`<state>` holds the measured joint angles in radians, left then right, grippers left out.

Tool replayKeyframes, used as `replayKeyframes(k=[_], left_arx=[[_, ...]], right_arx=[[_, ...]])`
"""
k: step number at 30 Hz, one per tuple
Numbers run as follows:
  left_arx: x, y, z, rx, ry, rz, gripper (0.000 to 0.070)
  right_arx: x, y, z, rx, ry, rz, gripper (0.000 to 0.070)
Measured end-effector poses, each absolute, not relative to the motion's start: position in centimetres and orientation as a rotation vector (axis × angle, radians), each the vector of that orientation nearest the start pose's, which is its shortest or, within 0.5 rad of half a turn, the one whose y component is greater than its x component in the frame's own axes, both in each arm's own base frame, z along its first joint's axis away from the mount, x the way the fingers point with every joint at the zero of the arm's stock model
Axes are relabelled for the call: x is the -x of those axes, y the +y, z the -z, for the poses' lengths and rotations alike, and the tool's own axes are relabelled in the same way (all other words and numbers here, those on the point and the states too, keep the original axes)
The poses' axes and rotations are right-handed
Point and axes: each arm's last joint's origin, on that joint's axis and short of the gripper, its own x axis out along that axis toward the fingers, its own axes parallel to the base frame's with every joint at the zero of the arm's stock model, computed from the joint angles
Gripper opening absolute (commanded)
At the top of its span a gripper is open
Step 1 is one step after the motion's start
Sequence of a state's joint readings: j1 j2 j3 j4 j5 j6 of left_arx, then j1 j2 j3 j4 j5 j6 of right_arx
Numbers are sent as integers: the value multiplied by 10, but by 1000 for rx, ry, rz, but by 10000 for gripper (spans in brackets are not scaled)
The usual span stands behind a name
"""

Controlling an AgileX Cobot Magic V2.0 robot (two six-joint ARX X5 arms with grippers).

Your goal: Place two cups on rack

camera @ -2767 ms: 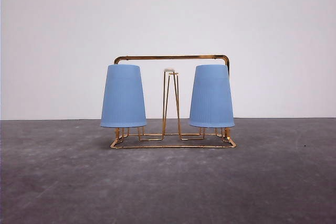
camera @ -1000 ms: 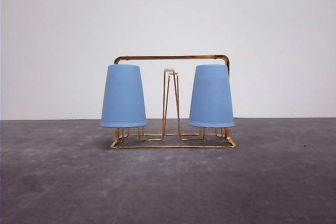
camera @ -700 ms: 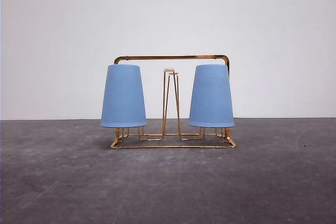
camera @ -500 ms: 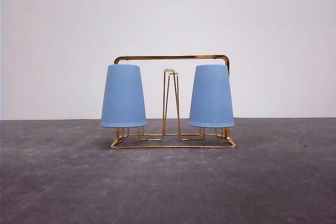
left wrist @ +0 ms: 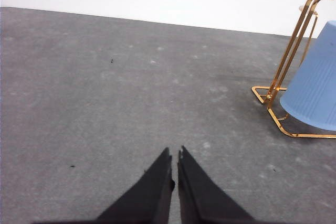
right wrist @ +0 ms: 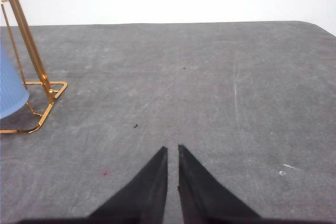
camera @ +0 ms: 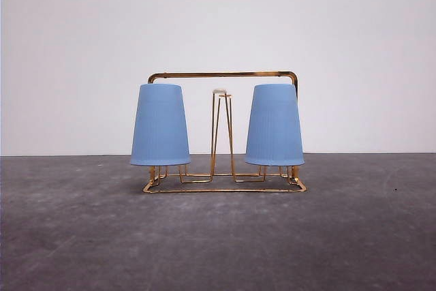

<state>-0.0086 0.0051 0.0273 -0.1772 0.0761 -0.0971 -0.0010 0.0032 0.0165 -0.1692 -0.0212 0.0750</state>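
Two light-blue ribbed cups hang upside down on the gold wire rack (camera: 223,74) in the front view, one on the left (camera: 160,126) and one on the right (camera: 274,126), with a bare white-tipped prong (camera: 219,91) between them. The left wrist view shows my left gripper (left wrist: 174,155) shut and empty above the grey table, the rack (left wrist: 280,85) and a cup (left wrist: 314,90) off to one side. In the right wrist view my right gripper (right wrist: 172,149) is shut and empty, apart from the rack's corner (right wrist: 46,92) and a cup's edge (right wrist: 9,93).
The grey table (camera: 218,243) spreads wide in front of and to both sides of the rack. A plain white wall (camera: 218,18) stands behind. The table's far corner (right wrist: 315,24) is rounded in the right wrist view.
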Motion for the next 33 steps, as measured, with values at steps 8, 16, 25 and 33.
replayKeyframes(k=[8,16,25,33], left_arx=[[-95,-3,-155,102,159,77,0],[-95,-3,-155,102,159,77,0],[-95,-3,-155,102,159,77,0],[-95,-3,-155,102,159,77,0]], right_arx=[[-96,1,-153,-76,157,-14,33],[-96,1,-153,-76,157,-14,33],[-96,1,-153,-77,157,-14,33],[-96,1,-153,-76,157,-14,33]])
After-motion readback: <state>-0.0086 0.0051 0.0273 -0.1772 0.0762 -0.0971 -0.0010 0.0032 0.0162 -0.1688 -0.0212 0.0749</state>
